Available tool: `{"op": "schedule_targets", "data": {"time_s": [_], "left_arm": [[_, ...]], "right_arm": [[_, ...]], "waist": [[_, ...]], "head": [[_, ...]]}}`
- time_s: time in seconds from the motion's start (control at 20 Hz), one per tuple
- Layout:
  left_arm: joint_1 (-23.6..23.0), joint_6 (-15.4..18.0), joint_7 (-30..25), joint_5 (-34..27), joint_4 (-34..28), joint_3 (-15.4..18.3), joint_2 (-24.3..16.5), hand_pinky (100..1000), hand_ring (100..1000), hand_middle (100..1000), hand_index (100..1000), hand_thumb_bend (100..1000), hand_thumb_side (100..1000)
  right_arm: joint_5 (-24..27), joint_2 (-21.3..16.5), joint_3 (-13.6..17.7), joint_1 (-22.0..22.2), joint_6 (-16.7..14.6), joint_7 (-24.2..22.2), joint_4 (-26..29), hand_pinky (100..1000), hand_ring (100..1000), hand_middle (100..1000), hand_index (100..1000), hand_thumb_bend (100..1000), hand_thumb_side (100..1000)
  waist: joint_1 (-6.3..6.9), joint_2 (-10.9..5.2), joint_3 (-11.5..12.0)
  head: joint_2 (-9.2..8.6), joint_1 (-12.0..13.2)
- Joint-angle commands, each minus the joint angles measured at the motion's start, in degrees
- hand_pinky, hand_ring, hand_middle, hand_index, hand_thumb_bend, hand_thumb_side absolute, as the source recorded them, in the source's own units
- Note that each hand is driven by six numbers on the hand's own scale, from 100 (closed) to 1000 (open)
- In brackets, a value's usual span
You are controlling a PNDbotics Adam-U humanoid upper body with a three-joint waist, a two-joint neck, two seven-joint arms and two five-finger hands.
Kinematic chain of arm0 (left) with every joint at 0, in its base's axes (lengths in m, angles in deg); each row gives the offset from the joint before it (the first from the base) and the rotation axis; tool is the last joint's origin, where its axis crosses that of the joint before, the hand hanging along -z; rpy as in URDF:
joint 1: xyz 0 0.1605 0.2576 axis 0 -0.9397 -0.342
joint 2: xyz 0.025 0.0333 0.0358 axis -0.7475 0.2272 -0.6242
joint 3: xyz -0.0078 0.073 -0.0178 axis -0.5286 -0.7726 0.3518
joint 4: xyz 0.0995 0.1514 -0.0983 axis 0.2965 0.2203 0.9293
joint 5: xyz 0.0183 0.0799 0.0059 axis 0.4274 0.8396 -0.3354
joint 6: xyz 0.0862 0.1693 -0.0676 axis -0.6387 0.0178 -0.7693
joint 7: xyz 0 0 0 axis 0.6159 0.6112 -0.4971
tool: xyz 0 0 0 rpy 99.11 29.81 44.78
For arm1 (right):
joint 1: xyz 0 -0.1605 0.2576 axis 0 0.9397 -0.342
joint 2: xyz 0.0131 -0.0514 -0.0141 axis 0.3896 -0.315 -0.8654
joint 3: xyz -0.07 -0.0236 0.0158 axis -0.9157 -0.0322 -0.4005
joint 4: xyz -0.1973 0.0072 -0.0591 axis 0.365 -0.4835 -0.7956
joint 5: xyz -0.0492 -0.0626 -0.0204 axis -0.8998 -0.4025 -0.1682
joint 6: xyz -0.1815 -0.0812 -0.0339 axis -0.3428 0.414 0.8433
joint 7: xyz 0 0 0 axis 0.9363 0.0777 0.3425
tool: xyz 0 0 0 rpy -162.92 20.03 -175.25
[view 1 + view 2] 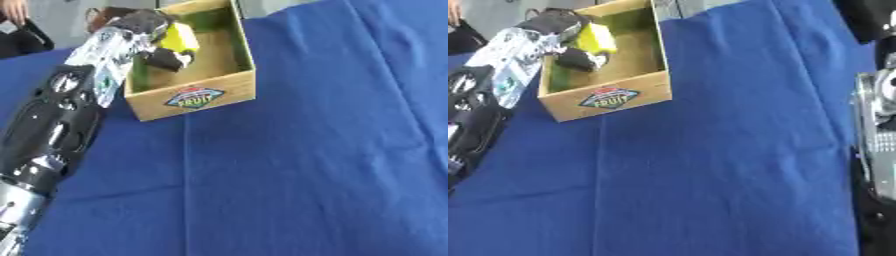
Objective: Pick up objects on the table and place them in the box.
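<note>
The left hand (162, 47) reaches over the wooden box (197, 97) in the upper left of the frame. Its fingers are curled around a yellow thing (181, 37), holding it just inside the box. This looks like the putting-in step. Next, I think the hand must spread its fingers to let go, then lift away. The blue cloth (306, 165) on the surface shows nothing else to pick. Only part of the right arm (877, 145) and hand shows, at the right edge.

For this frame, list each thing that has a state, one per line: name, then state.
box: open-topped, upright on the cloth.
yellow object: inside the box, held by the left hand.
left hand: reaching into the box, fingers curled round the yellow object.
blue cloth: spread flat, lightly creased.
right arm: at the right edge, hand partly visible.
</note>
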Motion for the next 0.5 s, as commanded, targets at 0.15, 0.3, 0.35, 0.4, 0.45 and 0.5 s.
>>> {"op": "schedule_targets", "data": {"time_s": [0.15,0.3,0.35,0.4,0.45,0.5], "left_arm": [[1.29,-0.92,1.66,2.57,-1.37,1.27,-0.97,690,924,953,1000,631,927],[1.17,-1.24,2.66,2.91,-1.3,1.46,-0.92,686,923,953,1000,612,930],[1.1,-1.5,3.17,2.87,-1.47,1.64,-0.91,679,919,950,1000,598,929],[1.04,-1.73,3.65,2.73,-1.76,1.81,-0.89,673,916,947,1000,593,927],[0.98,-1.91,4.03,2.49,-2.09,1.95,-0.89,668,913,943,1000,587,926],[0.93,-2.08,4.52,2.06,-2.73,2.11,-0.94,643,897,927,1000,549,921]], "right_arm": [[0.61,-0.89,0.39,-0.47,0.28,0.15,1.09,795,679,571,656,100,551],[0.83,-0.85,0.5,-0.28,0.4,0.24,1.13,795,680,571,656,100,547],[0.9,-0.87,0.55,-0.2,0.45,0.27,1.11,796,680,571,656,100,547],[0.96,-0.92,0.62,-0.13,0.52,0.31,1.07,796,679,570,656,100,546],[1.02,-0.96,0.68,-0.07,0.58,0.36,1.03,796,680,570,656,100,545],[1.08,-0.97,0.75,0.03,0.63,0.43,1.01,796,680,570,656,100,542]], "waist": [[-0.41,-1.49,-0.01],[-0.37,-1.47,-0.12],[-0.4,-1.48,-0.13],[-0.43,-1.5,-0.12],[-0.44,-1.52,-0.09],[-0.47,-1.56,-0.03]], "head": [[-0.38,0.13],[-0.49,0.18],[-0.46,0.13],[-0.42,0.06],[-0.38,-0.01],[-0.27,-0.07]]}}
